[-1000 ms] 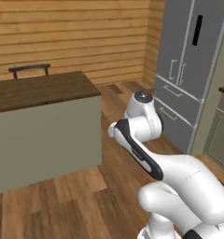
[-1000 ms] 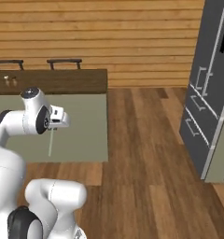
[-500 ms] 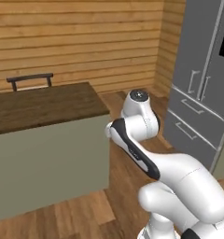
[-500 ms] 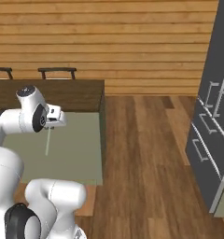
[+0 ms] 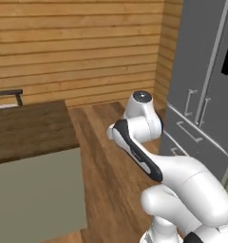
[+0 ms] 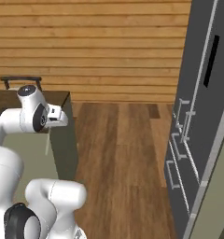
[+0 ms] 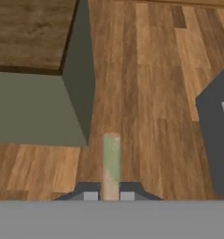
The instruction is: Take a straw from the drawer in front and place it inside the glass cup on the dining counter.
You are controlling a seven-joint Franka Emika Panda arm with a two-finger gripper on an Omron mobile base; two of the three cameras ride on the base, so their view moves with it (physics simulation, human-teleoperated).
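Note:
My gripper (image 7: 109, 195) is shut on the straw (image 7: 111, 161), a thin pale yellow-green stick that points away from the hand over the wooden floor. From the right base view the straw (image 6: 48, 142) hangs down under the gripper (image 6: 50, 130), in front of the counter's sage-green side. The dining counter (image 7: 30, 32) has a dark brown plank top, and its corner lies up and left of the straw. That counter (image 5: 25, 130) fills the left of the left base view, and the counter (image 6: 6, 98) sits behind my arm. The glass cup and the drawer are out of view.
A tall grey fridge (image 5: 206, 95) with bar handles stands at the right, and the fridge (image 6: 202, 116) is close by. A dark chair back (image 6: 20, 79) rises behind the counter. Wooden floor (image 6: 123, 149) lies open between counter and fridge. A plank wall (image 5: 87, 47) closes the back.
The whole picture has shifted as the base moved: the counter slid left and the fridge came nearer and larger. The straw stays in the shut gripper.

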